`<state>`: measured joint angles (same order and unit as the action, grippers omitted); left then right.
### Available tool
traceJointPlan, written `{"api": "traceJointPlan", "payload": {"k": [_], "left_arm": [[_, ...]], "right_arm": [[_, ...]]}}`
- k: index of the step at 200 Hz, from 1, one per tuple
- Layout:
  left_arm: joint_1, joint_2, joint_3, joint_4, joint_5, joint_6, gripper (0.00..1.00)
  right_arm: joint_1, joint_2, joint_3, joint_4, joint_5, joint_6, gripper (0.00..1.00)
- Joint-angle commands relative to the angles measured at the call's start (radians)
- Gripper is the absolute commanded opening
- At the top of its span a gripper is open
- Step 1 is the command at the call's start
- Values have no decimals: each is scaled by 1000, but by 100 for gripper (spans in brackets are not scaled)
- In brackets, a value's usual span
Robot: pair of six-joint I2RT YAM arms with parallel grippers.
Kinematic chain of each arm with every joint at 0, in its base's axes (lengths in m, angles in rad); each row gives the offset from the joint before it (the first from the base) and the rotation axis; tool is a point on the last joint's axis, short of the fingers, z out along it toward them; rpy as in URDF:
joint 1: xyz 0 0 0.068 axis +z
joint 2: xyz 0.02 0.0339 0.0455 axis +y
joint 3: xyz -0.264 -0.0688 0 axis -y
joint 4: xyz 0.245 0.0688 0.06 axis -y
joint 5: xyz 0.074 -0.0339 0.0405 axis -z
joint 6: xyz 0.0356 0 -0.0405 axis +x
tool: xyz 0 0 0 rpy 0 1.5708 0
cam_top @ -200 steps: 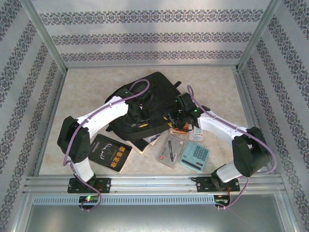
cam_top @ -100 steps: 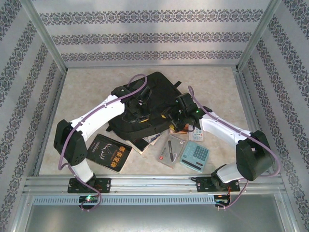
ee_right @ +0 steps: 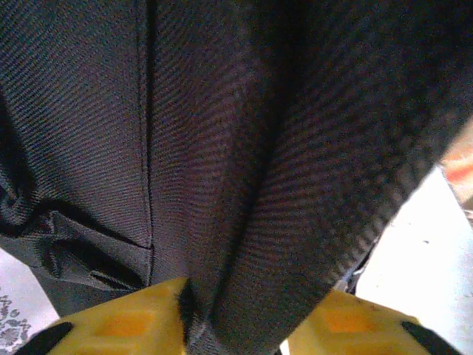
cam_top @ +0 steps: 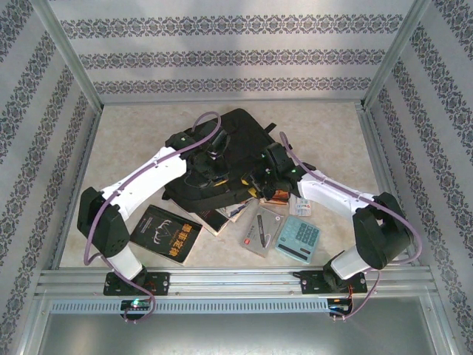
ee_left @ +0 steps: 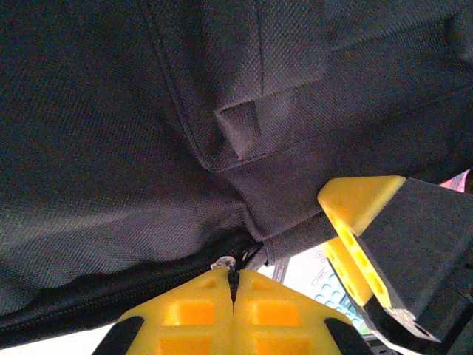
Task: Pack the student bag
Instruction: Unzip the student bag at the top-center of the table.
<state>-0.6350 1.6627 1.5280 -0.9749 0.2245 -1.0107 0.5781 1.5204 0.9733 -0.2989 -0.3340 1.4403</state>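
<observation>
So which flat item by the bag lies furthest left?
The black-covered book with orange lettering; the grey pen box and teal calculator lie to its right.

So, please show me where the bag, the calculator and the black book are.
bag (cam_top: 244,127), top view, on its far rounded fabric.
calculator (cam_top: 298,239), top view, on its keypad.
black book (cam_top: 165,234), top view, middle of its cover.
</observation>
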Motion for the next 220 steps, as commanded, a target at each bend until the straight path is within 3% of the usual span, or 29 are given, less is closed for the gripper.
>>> {"api": "traceJointPlan", "payload": {"k": [1, 58, 164, 220], "left_arm": [[-10, -62, -27, 22, -10, -16, 0], [-2, -136, -104, -2, -47, -3, 0], [94, -286, -213, -97, -82, 62, 0], [177, -376, -264, -123, -86, 83, 0]], "right_arm": [[-10, 33, -2, 19, -11, 0, 31], [-35, 33, -13, 13, -14, -27, 0], [-105, -15, -48, -34, -6, -82, 0], [-164, -3, 21, -109, -2, -198, 0]]}}
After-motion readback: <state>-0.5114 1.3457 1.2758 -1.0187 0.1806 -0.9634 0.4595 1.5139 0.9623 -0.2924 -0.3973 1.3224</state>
